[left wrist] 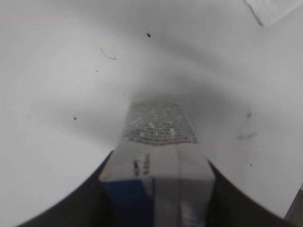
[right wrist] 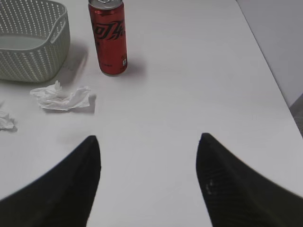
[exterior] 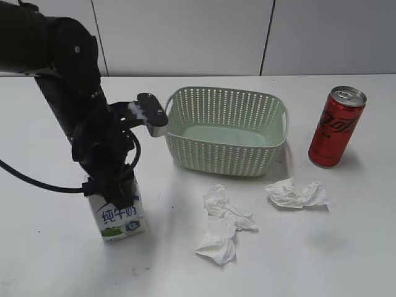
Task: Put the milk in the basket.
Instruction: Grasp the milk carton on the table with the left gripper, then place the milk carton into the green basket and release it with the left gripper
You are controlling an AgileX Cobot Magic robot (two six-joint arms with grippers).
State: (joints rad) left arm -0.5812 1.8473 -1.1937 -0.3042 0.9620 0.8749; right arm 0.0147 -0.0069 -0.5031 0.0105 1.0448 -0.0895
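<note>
In the exterior view one small white boxy milk carton (exterior: 119, 216) with blue characters and a green patch stands upright near the worktop's (exterior: 346, 247) front-left corner, with the left gripper (exterior: 114, 189) of the black arm come down over its top; the fingers pinch the carton's upper part. One pale green rectangular plastic basket (exterior: 226, 130) with lattice sides sits toward the rear edge, about midway along it, well apart from the carton. One red drink can (exterior: 336, 127) stands upright to the right of the basket, and two crumpled white tissues lie in front of the basket: one (exterior: 221, 226) near the middle, one (exterior: 297, 193) nearer the can. In the left wrist view the carton (left wrist: 158, 156) fills the space between two dark fingers (left wrist: 90, 203), touching both. In the right wrist view the right gripper (right wrist: 149, 156) hangs above bare worktop toward the right edge, its two fingers (right wrist: 71, 189) spread apart with nothing between them; the basket (right wrist: 31, 40), the can (right wrist: 108, 38) and one tissue (right wrist: 60, 97) show beyond.
</note>
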